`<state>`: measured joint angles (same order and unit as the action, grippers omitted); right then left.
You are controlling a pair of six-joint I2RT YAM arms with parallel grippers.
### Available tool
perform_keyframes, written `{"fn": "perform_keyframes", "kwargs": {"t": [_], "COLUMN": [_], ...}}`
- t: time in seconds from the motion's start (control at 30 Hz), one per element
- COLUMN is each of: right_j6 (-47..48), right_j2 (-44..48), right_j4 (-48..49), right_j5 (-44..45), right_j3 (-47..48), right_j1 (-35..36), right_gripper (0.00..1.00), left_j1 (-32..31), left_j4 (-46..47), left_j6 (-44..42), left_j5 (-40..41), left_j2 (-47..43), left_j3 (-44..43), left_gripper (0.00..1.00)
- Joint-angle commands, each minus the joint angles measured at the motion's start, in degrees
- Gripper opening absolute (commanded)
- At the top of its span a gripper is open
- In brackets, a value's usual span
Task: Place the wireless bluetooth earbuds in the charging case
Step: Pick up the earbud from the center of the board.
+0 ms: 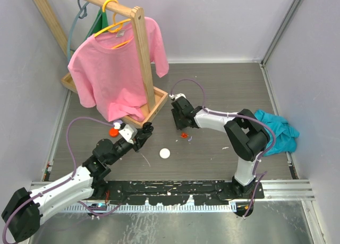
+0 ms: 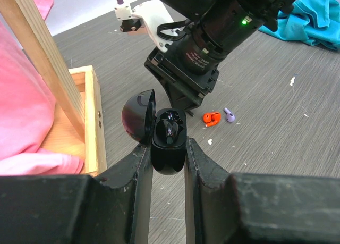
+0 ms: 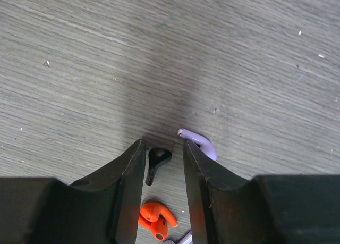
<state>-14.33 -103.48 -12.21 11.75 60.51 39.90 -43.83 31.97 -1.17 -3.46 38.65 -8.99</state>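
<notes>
My left gripper is clenched on the black round plastic charging case, one finger on each flank. The case's hinged lid stands open to the left. Inside the well I see only glossy black shapes and cannot tell whether an earbud sits there. My right gripper is released, its jaws straddling the small black earbud, which lies on the grey wood-grain bench with a clear gap on its right. On its left the stem runs so close to the finger that I cannot say whether they touch. Just outside the right finger lies a pale purple earbud, half hidden behind it. Nearer the camera sit the orange-red earbuds, and another purple tip is cut off by the bottom edge. The left wrist view shows the orange-red and purple pieces beside the right gripper, whose bulk hides the black earbud there. In the top view both grippers are dark shapes near mid-bench, the held case cannot be made out, and the earbuds shrink to coloured specks. That view shows a white round case lying alone near the left gripper, a pink T-shirt on a wooden rack at far left, and a crumpled teal cloth beyond the right arm.
</notes>
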Motion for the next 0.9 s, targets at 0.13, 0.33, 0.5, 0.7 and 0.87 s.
{"fn": "perform_keyframes", "kwargs": {"t": [0.13,0.33,0.5,0.7,0.87], "right_j6": [4.2,4.0,3.41,3.33,3.16], "right_j2": [-2.78,-3.02,-2.3,-2.79,-2.84], "right_j4": [-5.4,-8.73,-10.82,-10.95,-11.47], "right_j5": [-4.29,-5.11,-3.5,-3.46,-4.06], "right_j3": [5.47,6.9,7.14,7.36,7.77], "right_j1": [-0.7,-0.7,-0.77,-0.78,-0.71], "right_gripper": [0.4,0.39,0.39,0.37,0.32], "left_j1": [-0.03,-0.09,-0.1,-0.07,-0.05], "left_j4": [2.22,2.22,2.22,2.22,2.22], "left_j6": [-1.2,-1.2,-1.2,-1.2,-1.2], "left_j5": [-0.96,-1.24,-1.45,-1.46,-1.68], "left_j2": [-0.51,-0.27,-0.08,-0.07,-0.15], "left_j3": [-1.99,-1.99,-2.08,-2.16,-2.09], "left_gripper": [0.0,0.0,0.0,0.0,0.0]}}
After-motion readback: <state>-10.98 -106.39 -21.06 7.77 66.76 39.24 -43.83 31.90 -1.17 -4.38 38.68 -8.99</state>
